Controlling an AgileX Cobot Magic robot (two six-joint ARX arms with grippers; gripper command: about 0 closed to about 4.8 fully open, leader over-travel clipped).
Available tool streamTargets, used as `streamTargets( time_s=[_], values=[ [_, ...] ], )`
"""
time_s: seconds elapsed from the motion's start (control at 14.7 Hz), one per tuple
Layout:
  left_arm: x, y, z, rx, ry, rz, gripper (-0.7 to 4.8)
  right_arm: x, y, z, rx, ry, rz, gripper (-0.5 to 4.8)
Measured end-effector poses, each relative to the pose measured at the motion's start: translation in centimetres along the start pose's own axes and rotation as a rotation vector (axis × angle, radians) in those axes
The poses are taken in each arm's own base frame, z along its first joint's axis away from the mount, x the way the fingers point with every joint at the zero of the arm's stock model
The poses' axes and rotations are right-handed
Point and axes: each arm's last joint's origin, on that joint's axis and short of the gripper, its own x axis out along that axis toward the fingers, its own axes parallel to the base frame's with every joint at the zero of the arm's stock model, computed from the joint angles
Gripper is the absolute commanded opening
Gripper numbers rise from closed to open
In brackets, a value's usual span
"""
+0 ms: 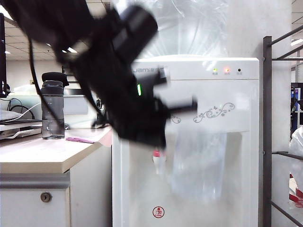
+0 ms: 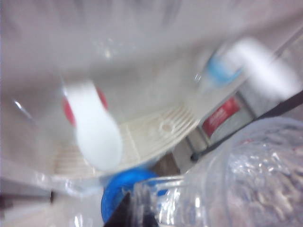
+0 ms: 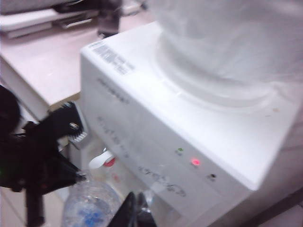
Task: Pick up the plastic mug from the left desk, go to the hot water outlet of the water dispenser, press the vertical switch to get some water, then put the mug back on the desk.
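Note:
The plastic mug (image 1: 199,163) is a clear blur in the alcove of the water dispenser (image 1: 236,94), just right of the hot water outlet (image 1: 158,160). My left gripper (image 1: 163,135) is shut on its clear handle (image 2: 140,201), and the mug body (image 2: 251,179) fills the near corner of the left wrist view. The red-collared outlet (image 2: 92,125) and the blue-collared tap (image 2: 236,66) are smeared by motion. From above, the vertical switch (image 3: 98,162) shows white on the red collar. My right gripper (image 3: 137,210) hangs shut and empty above the dispenser's front edge. The left desk (image 1: 33,153) lies to the left.
A dark lidded tumbler (image 1: 53,111) and a pink slip (image 1: 79,140) lie on the desk. The drip tray (image 2: 156,132) sits under the taps. A large clear bottle (image 3: 222,42) tops the dispenser. A dark metal rack (image 1: 267,132) stands at the right.

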Motion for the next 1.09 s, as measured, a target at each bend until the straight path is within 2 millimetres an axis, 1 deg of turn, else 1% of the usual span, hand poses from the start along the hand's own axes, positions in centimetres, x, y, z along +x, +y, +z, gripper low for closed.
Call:
streamTargets(
  time_s=[0.14,0.34,0.41,0.48,0.54,0.75,0.82,1.02,1.09],
  values=[
    [-2.1,0.0,1.4,0.016,-0.038,-0.013,-0.05,-0.8,-0.3,0.1,0.005,-0.023,-0.031,-0.05],
    [-4.9,0.2,2.7,0.027,-0.054,-0.017,-0.05,-2.2,-0.6,0.3,0.006,-0.073,-0.072,-0.05],
    [-6.1,0.3,3.2,0.026,-0.064,-0.021,-0.05,-2.6,-0.6,0.3,0.005,-0.091,-0.083,-0.05],
    [-6.7,0.3,3.4,0.025,-0.075,-0.025,-0.05,-2.8,-0.6,0.4,0.004,-0.097,-0.086,-0.05],
    [-8.9,0.5,4.5,0.014,-0.131,-0.031,-0.05,-3.1,-0.8,0.3,0.016,-0.103,-0.105,-0.05],
    [-12.7,1.1,5.9,0.066,-0.248,0.026,-0.05,-3.2,-0.8,0.3,0.076,-0.107,-0.104,-0.05],
    [-13.7,1.3,6.3,0.076,-0.283,0.044,-0.05,-3.2,-0.8,0.3,0.083,-0.109,-0.096,-0.05],
    [-16.3,3.2,7.1,0.109,-0.334,0.085,-0.05,-3.2,-0.7,0.7,0.080,-0.156,-0.038,-0.05],
    [-17.7,4.6,7.7,0.111,-0.383,0.126,-0.05,-3.0,-0.7,0.9,0.078,-0.172,-0.024,-0.05]
  ],
)
